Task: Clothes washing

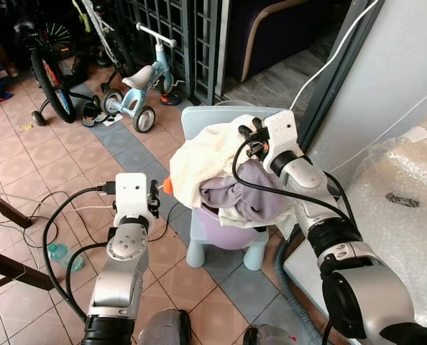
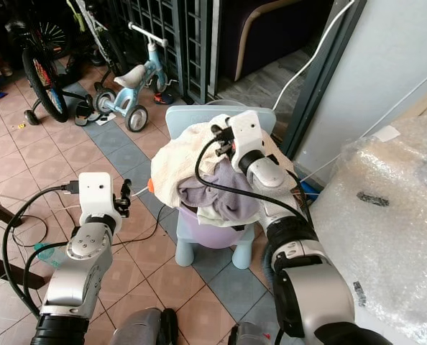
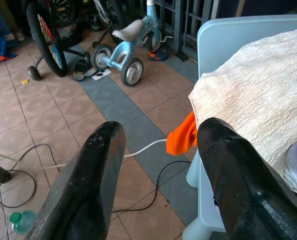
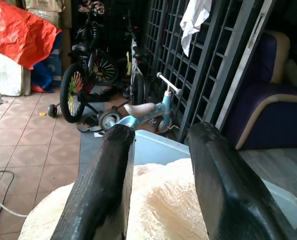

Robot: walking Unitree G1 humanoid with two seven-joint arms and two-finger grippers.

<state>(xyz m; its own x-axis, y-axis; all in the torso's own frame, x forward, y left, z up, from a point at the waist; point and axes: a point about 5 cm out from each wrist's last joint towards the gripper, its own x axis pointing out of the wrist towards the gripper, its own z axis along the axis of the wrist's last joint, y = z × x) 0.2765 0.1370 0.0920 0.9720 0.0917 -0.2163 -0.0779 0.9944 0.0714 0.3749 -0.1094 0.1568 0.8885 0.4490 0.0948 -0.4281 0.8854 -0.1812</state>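
Left eye view, bottom of frame: left arm rises from the lower left, its gripper (image 1: 156, 195) low and just left of centre, beside the laundry but apart from it. Left wrist view: fingers (image 3: 83, 185) spread wide, nothing between them; past them an orange scrap (image 3: 182, 137) hangs at the edge of the cream cloth (image 3: 258, 100). Centre of frame: lilac basin (image 1: 224, 228) sits on a pale blue child's chair (image 1: 199, 122), heaped with clothes — cream cloth (image 1: 199, 162) draped over the top and left side, a mauve garment (image 1: 239, 190) below it toward the right. Right arm comes in from the lower right; right gripper (image 1: 248, 138) is over the top of the heap. Right wrist view: fingers (image 4: 101, 185) parted, cream cloth lying in the gap; whether the tips touch it is hard to say from this angle. White cable (image 1: 77, 208) trails across the tiled floor (image 1: 70, 158) at left. Right side of frame: bubble wrap (image 1: 407, 187) over a bulky object. Upper left, farthest: light blue tricycle (image 1: 138, 83), a bicycle wheel (image 1: 52, 83), dark metal grille (image 1: 177, 32) behind.
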